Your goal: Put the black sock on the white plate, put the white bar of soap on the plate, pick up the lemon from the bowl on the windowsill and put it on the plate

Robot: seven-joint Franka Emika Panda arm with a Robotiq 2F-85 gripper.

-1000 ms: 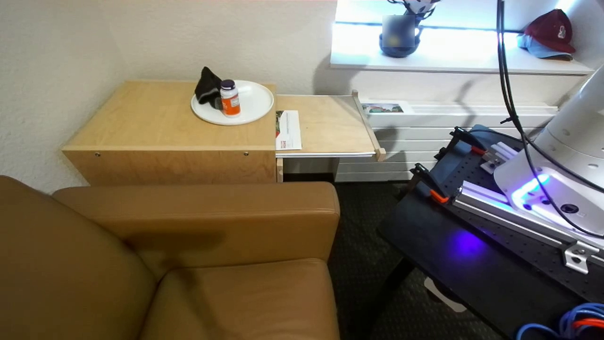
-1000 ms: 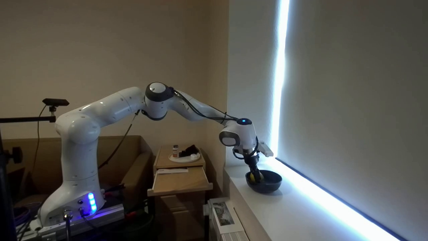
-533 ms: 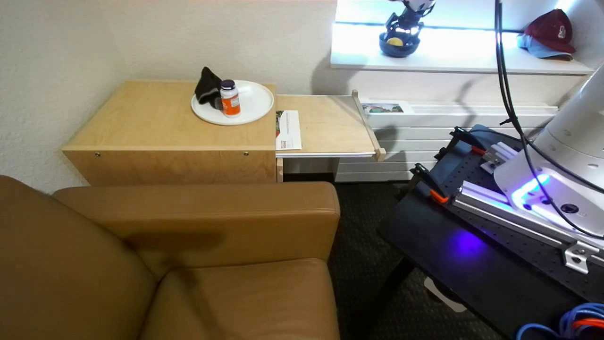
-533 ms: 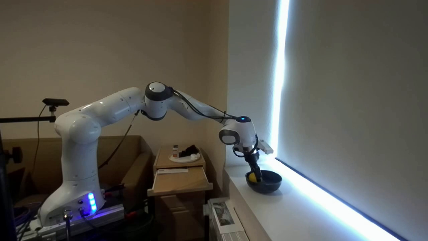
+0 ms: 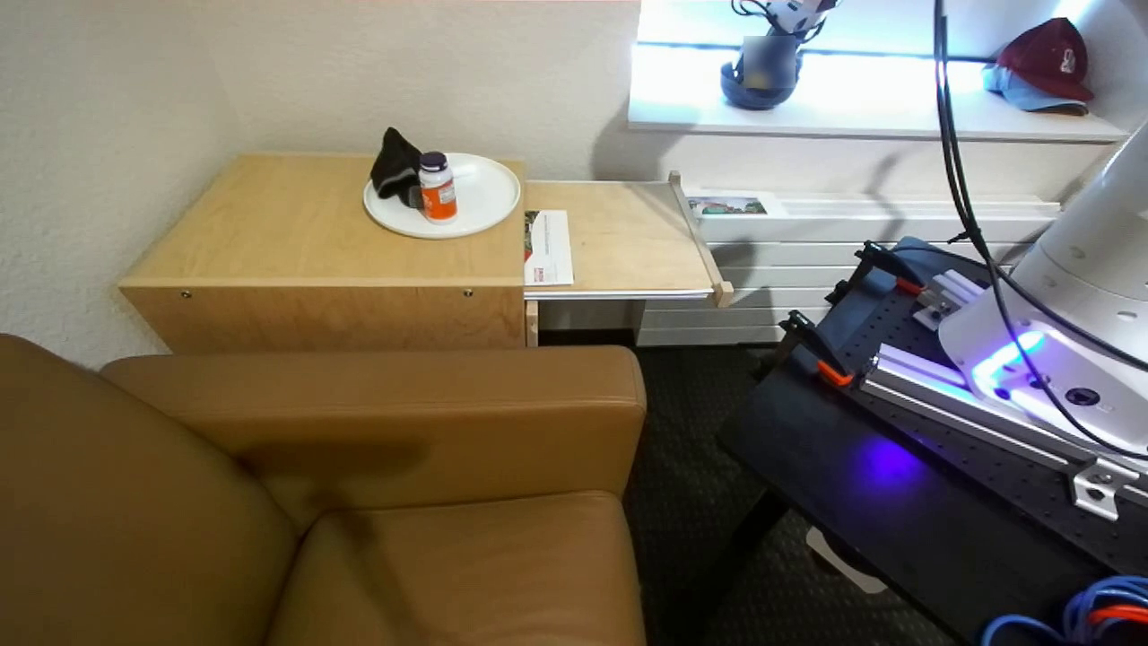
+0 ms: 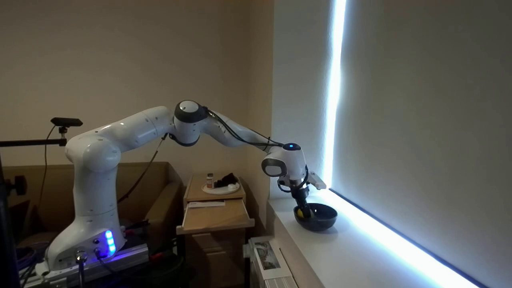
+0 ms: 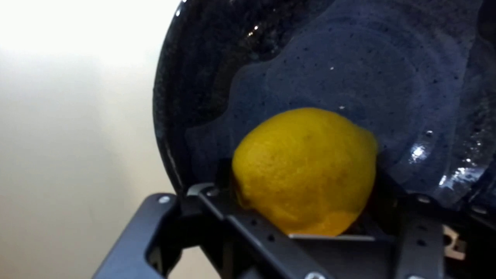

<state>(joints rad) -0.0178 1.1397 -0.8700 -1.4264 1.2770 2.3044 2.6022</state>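
Observation:
The lemon (image 7: 306, 170) lies in the blue bowl (image 7: 348, 69) near its wall. My gripper (image 7: 306, 182) reaches into the bowl with a dark finger at each side of the lemon, no clear gap showing. Whether the fingers press on it is unclear. In an exterior view the gripper (image 6: 305, 215) partly covers the lemon (image 6: 300, 213) in the bowl (image 6: 320, 225) on the windowsill (image 6: 340, 254). In an exterior view a blurred patch hides the fingers over the bowl (image 5: 731, 90). The black sock (image 5: 395, 166) is on the white plate (image 5: 489, 196). A small white lump (image 6: 232, 187), possibly the soap, is there too.
A white bottle with an orange label (image 5: 439, 197) stands on the plate. The plate is on a wooden cabinet (image 5: 296, 224) with a pulled-out shelf (image 5: 628, 233) holding a leaflet (image 5: 549, 247). Caps (image 5: 1045, 63) lie on the sill. A brown sofa (image 5: 404, 413) is in front.
Half a second ago the gripper was higher, with the lemon showing more fully beside it. It has since moved lower over the lemon. The plate and its contents have not moved.

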